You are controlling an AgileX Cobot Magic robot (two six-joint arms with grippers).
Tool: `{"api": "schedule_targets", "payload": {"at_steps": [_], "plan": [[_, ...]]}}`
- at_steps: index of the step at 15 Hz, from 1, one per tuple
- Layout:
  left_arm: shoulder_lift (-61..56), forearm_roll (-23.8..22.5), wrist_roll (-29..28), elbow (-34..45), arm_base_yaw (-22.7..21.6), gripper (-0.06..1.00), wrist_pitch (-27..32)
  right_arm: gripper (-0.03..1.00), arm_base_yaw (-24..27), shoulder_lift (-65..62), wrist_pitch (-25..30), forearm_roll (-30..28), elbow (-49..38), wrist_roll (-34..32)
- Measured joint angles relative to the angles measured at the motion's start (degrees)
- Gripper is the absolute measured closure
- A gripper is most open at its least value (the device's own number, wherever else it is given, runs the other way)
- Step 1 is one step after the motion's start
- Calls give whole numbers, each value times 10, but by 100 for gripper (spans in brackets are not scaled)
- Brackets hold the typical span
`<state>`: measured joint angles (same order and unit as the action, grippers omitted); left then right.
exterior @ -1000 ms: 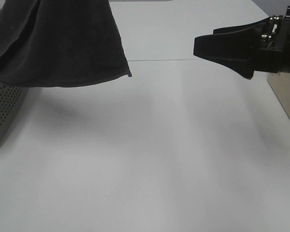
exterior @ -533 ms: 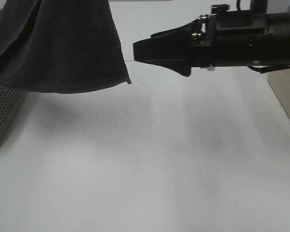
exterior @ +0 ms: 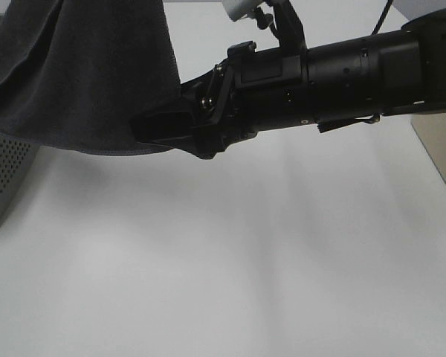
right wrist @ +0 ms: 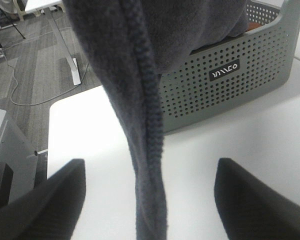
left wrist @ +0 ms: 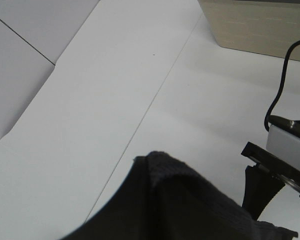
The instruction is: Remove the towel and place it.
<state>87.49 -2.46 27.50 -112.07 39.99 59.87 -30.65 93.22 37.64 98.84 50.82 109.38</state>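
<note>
So, towel (exterior: 97, 74) hangs over the counter's (exterior: 245, 260) far-left corner, tail in the basket (right wrist: 230, 85) | right claw (right wrist: 152, 192) wide open, straddling the hem, gripping nothing | left claw shut, holding the towel up | risk: shallow hem pinch slips, towel flops back.

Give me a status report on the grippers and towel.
Right gripper open, straddling towel hem. Left gripper shut, holding the towel. Towel hangs beside basket.
</note>
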Motion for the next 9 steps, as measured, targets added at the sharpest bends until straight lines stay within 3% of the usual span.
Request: {"api": "schedule_targets", "payload": {"at_steps": [3,7,9], "plan": [[0,1,0,0,0,94,-2,31,0,2,-16,1,5,3],[0,2,0,0,0,94,-2,58,0,2,-20,0,5,3],[0,2,0,0,0,94,-2,64,0,2,-14,0,5,3]]}}
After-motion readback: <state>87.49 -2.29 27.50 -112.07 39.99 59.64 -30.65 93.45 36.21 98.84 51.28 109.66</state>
